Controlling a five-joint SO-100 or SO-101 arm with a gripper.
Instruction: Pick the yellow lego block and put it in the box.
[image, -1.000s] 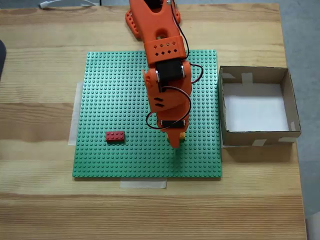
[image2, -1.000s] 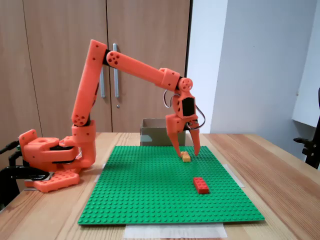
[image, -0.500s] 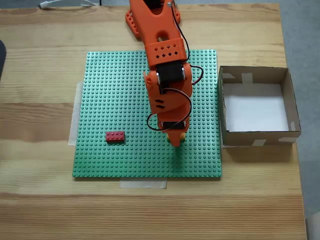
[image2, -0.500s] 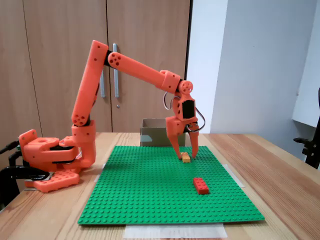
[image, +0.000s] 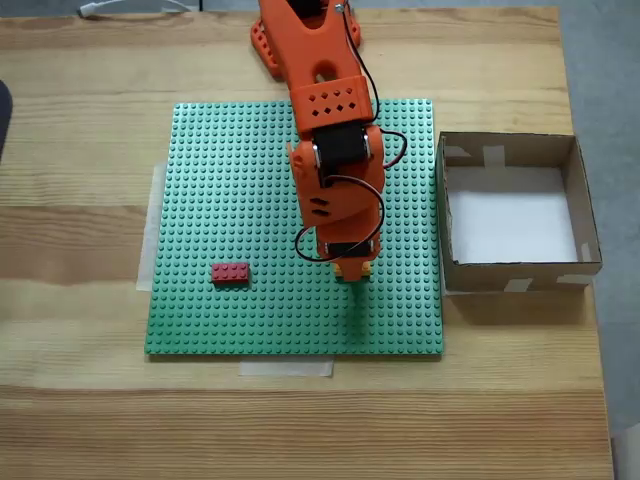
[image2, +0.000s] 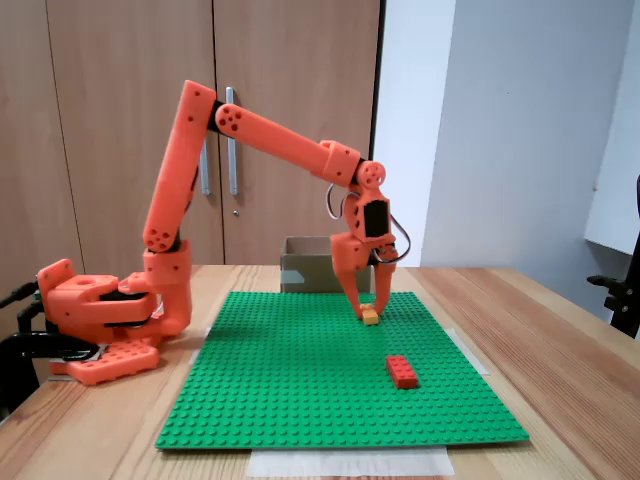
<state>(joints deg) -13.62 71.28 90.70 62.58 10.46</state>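
Pincer (image2: 368, 312) clenched around the yellow brick (image2: 370, 317) on the green baseplate (image2: 300, 400); next, lift it toward the box (image: 515, 215).

The orange arm rises steeply from its base, bends sharply at the elbow and slopes down to the wrist, which turns the end effector (image2: 370, 312) straight downward. In the top-down fixed view the end effector (image: 352, 272) sits at the arm's far end. Its fingers (image2: 357, 300) stand close together, pinched on the yellow lego block (image2: 371, 317).
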